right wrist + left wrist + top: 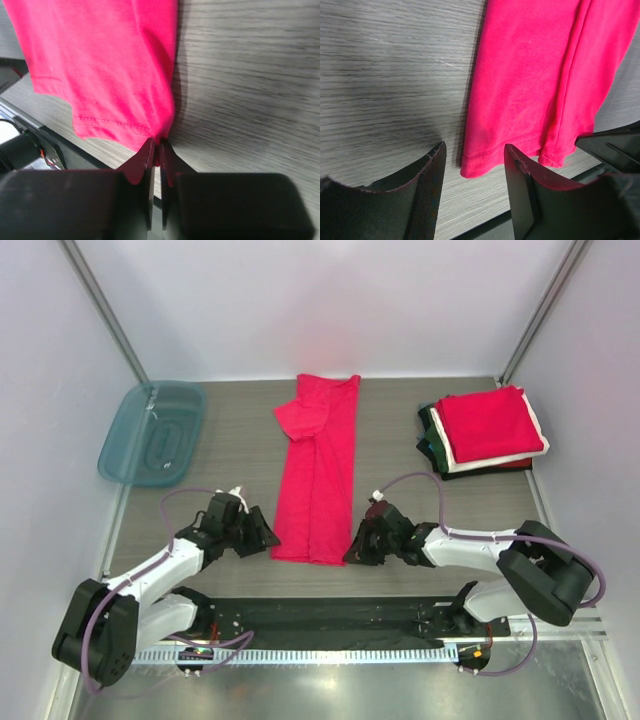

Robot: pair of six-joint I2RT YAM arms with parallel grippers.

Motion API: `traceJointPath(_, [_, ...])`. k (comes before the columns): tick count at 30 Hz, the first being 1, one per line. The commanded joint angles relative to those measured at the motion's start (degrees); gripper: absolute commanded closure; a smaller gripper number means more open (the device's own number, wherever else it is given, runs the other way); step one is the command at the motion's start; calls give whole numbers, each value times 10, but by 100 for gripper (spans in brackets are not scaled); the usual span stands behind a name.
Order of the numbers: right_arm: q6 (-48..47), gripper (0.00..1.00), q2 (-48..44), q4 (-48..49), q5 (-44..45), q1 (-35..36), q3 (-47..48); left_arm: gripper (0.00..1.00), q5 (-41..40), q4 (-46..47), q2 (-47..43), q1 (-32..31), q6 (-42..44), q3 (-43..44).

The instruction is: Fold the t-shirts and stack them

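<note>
A crimson-red t-shirt [320, 468] lies folded into a long narrow strip down the middle of the table, hem toward the arms. My left gripper [262, 537] is open, its jaws either side of the hem's near-left corner [470, 167] without touching it. My right gripper [352, 552] is shut on the hem's near-right corner [159, 134], pinching the fabric between its fingertips. The shirt shows in the left wrist view [535, 75] and the right wrist view [100, 60]. A stack of folded t-shirts [485, 430], red on top over white and dark green-black, sits at the back right.
A translucent teal plastic tray [152, 432] stands at the back left. White walls enclose the table on three sides. A black strip [330, 620] runs along the near edge by the arm bases.
</note>
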Motion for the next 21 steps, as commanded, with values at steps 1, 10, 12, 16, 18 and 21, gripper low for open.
traceJointPath(1, [10,93,1,21,8,3,-3,49,27,-15,5,-3,8,-7])
traceJointPath(10, [3,99,-32,-5,27,3,-3,66,41,-13,-4,-5,0,-15])
traceJointPath(12, [0,99,-29,-6,24,3,1,65,41,-14,-11,-7,-3,-19])
traceJointPath(16, [-3,99,-29,-6,26,3,4,66,40,-8,1,-10,-4,-25])
traceJointPath(18, [-3,99,-33,-6,27,3,6,70,47,6,8,-13,-5,-29])
traceJointPath(21, [-6,99,-43,-7,29,4,8,90,65,28,20,-19,-11,-31])
